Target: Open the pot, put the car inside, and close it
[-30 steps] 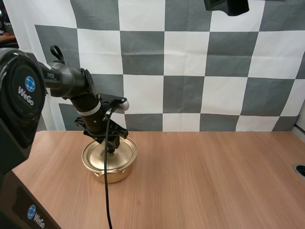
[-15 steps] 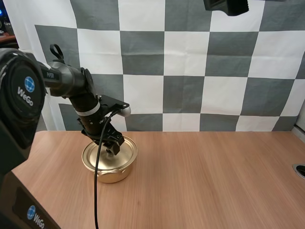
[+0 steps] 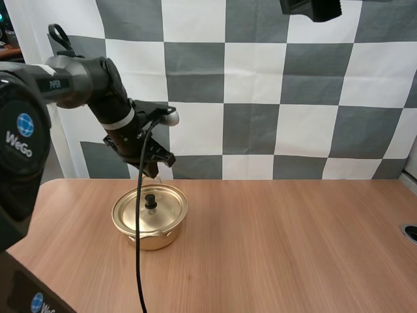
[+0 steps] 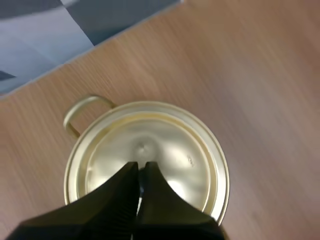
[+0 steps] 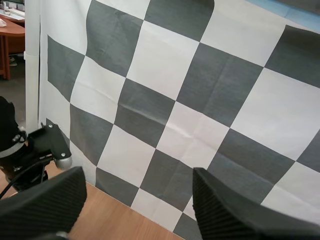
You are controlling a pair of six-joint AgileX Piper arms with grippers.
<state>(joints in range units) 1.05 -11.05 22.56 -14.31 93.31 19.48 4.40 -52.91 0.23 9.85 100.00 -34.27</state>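
Golden pot, lid on, sits below the closed left claw.

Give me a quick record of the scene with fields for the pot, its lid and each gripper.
pot: gold, stands on the wooden table
lid: seated on the pot, black knob on top
left gripper: shut on nothing, hovers above the lid, clear of the knob
right gripper: open, holds nothing, away from the pot
task state: pot closed
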